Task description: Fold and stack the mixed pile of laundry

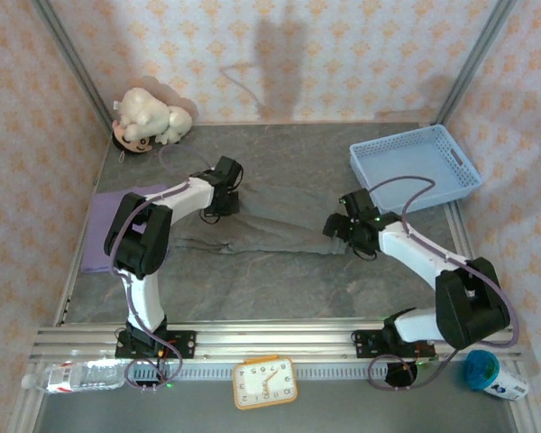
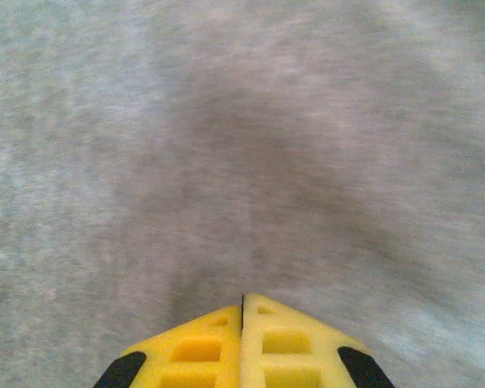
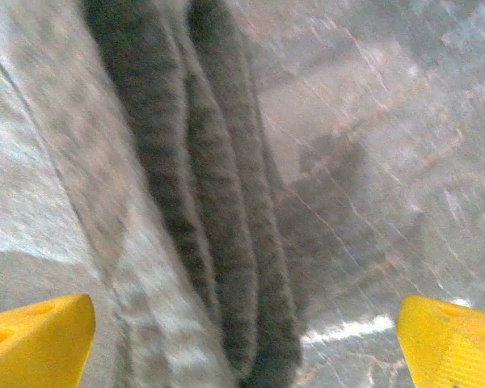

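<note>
currently the dark grey-olive shirt (image 1: pixel 284 212) is lying spread across the middle of the bench (image 1: pixel 279 293), and the lilac-purple shirt (image 1: pixel 104 230) is lying flat at the bench's left edge, partly under the left arm. the left gripper (image 1: pixel 221 209) is sitting down on the left part of the grey shirt. in its wrist view its yellow jaws are pressing together tip to tip against the cloth, with a faint crease running away from the tips, though i cannot tell whether any fabric is being caught between them. the right gripper (image 1: pixel 341 227) is hovering at the shirt's right end. in its wrist view its jaws are standing spread wide, one yellow tip at each lower corner, with a folded, ridged edge of the grey shirt running between them and bare bench showing to the right. a light blue lattice basket (image 1: pixel 415 167) is sitting at the far right corner, well apart from both shirts, and a white plush toy (image 1: pixel 149 117) is lying at the far left corner. an orange-framed clock (image 1: pixel 264 382), a water bottle (image 1: pixel 77 374) and a blue-lidded container (image 1: pixel 491 374) are resting at the near edge, in front of the arm bases.
</note>
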Robot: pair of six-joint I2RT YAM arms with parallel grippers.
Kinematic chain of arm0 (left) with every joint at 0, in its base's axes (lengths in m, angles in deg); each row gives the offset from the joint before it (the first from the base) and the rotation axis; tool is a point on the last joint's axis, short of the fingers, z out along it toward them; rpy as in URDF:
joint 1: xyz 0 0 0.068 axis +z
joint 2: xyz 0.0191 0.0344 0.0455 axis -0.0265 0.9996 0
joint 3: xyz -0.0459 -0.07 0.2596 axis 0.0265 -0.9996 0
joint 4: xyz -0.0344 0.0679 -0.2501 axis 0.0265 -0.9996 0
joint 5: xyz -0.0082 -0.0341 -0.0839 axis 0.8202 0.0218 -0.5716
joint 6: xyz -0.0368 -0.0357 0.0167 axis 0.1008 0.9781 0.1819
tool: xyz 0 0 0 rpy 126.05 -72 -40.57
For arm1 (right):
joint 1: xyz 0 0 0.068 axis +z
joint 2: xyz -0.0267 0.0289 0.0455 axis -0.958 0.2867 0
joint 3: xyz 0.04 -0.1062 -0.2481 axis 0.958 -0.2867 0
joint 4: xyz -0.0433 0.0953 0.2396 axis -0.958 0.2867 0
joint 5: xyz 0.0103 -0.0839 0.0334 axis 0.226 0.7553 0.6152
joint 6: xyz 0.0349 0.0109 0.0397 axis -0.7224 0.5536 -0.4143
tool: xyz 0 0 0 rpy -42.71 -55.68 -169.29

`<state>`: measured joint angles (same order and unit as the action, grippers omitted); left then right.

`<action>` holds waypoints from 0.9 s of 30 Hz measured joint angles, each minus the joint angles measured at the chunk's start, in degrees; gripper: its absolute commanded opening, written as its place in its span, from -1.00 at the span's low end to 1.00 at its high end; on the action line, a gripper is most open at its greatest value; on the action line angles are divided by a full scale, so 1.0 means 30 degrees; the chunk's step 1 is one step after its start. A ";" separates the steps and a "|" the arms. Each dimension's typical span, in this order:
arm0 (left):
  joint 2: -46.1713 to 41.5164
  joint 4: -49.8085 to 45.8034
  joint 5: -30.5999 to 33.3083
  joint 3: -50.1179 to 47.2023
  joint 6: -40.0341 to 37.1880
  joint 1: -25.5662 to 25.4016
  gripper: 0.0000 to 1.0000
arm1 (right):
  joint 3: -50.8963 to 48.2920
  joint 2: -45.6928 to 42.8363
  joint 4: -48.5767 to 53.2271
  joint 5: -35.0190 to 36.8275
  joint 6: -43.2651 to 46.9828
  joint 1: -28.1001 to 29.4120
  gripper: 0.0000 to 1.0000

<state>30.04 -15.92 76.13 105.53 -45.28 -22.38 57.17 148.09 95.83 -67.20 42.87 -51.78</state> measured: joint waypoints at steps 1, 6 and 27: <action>-0.0044 -0.0015 -0.0015 0.0073 -0.0007 -0.0182 -1.00 | 0.0364 0.0372 -0.0189 -0.0044 0.0131 0.0000 0.91; -0.0641 -0.0211 -0.0342 0.0058 0.0000 -0.0641 -1.00 | 0.2033 0.3271 -0.1202 -0.0197 0.0750 0.0000 0.82; -0.3337 0.0568 -0.1421 -0.2463 0.1180 -0.1202 -1.00 | 0.6739 0.9027 0.0357 0.3075 0.0918 0.2637 -1.00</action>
<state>20.03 -14.22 71.87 98.15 -41.74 -25.99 77.39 175.17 96.90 -57.98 45.62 -43.87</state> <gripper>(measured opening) 0.038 0.116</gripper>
